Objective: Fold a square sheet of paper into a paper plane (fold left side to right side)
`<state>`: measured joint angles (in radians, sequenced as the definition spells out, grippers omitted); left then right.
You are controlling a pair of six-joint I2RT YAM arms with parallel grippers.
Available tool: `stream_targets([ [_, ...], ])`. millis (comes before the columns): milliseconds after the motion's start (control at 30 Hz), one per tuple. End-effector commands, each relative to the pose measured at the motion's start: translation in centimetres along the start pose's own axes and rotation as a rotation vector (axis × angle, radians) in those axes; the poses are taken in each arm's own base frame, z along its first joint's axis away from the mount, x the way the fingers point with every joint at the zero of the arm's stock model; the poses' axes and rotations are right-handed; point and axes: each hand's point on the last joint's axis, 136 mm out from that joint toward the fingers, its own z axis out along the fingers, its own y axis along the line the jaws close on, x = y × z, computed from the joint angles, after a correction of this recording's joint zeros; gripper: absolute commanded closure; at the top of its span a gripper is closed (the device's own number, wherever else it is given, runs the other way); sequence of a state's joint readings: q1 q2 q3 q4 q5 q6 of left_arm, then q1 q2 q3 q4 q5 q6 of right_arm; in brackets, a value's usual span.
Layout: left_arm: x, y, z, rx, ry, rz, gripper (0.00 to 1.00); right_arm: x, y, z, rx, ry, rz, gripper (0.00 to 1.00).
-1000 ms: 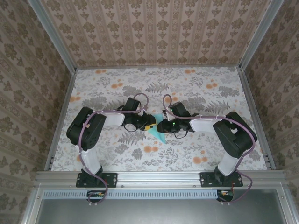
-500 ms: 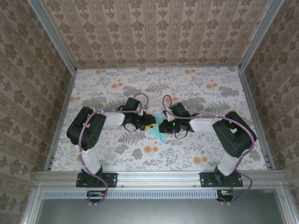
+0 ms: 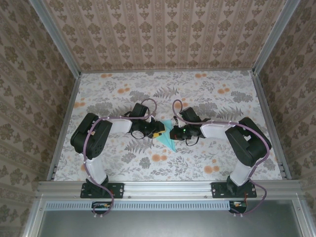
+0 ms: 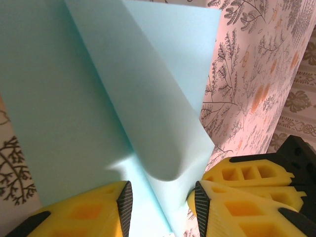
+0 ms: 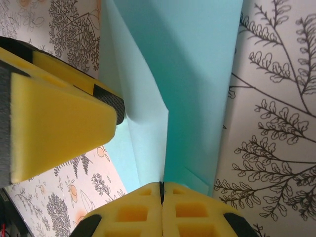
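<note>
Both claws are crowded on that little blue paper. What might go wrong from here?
1. The right gripper is shut on a raised flap of the paper; pulling may tear or drag it.
2. The fold between the left gripper's open jaws looks rounded, so the crease may set crooked.
3. The grippers sit very close and might bump.

One paper sheet (image 3: pixel 169 143) (turquoise, folded), two arms (image 3: pixel 96 136) (image 3: pixel 242 140).

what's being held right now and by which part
The right gripper pinches the paper at its raised folded flap; the left gripper straddles it, jaws apart.
</note>
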<state>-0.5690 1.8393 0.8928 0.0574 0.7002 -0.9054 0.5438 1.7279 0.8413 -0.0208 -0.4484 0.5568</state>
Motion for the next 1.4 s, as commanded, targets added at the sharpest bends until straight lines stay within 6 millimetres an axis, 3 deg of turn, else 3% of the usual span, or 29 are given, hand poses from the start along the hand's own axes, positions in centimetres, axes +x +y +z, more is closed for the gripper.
stream_targets([
  [0,0.8,2.3,0.8,-0.075,0.029,-0.06,0.59,-0.5,-0.6,-0.2,0.039,0.0,-0.001,0.93],
  [1367,1.0,2.7,1.0,-0.088,0.041,-0.065,0.59,-0.5,-2.5,0.2,0.145,0.03,-0.001,0.92],
])
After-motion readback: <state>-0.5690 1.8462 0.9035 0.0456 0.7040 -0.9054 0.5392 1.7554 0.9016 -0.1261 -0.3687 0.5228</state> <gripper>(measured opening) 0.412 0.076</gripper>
